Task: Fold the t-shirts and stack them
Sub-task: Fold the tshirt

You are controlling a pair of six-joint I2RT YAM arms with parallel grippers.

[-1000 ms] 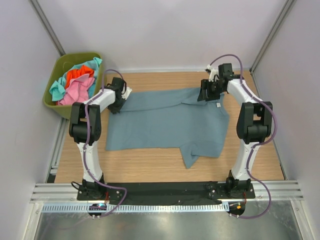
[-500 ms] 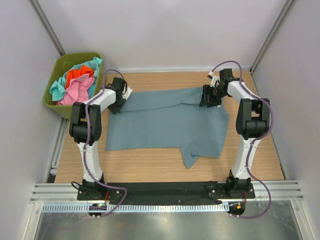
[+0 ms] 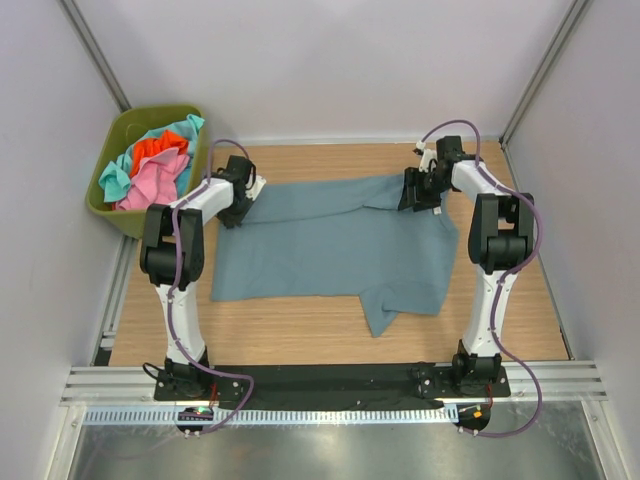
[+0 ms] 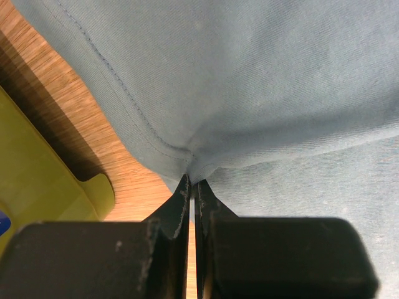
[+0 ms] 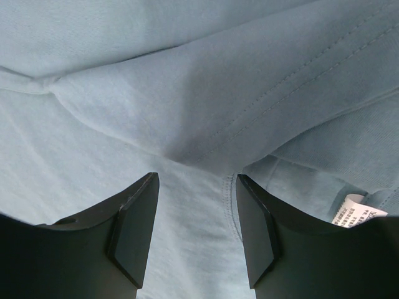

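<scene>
the slate-blue t-shirt (image 3: pixel 330 245) is matt, fine-knit cloth with stitched hems. under it the counter (image 3: pixel 300 330) shows smooth, pale wood grain. beside the shirt, the bin (image 4: pixel 37 180) is smooth olive plastic. the right claw (image 5: pixel 196 179) looks matt black.

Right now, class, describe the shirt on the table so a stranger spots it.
Start at the pale wooden table. Spread across its middle lies a slate-blue cloth t-shirt. Unlike the pink, orange-red and turquoise shirts crumpled in the olive-green plastic bin, it lies alone.

One slate-blue t-shirt (image 3: pixel 330 250) spanning left gripper (image 3: pixel 243 198) to right gripper (image 3: pixel 418 195), apparently three more t-shirts (image 3: pixel 150 165), pink, orange-red, turquoise, in one olive-green bin (image 3: pixel 150 111) outboard of left gripper, one wooden table (image 3: pixel 300 330).
</scene>
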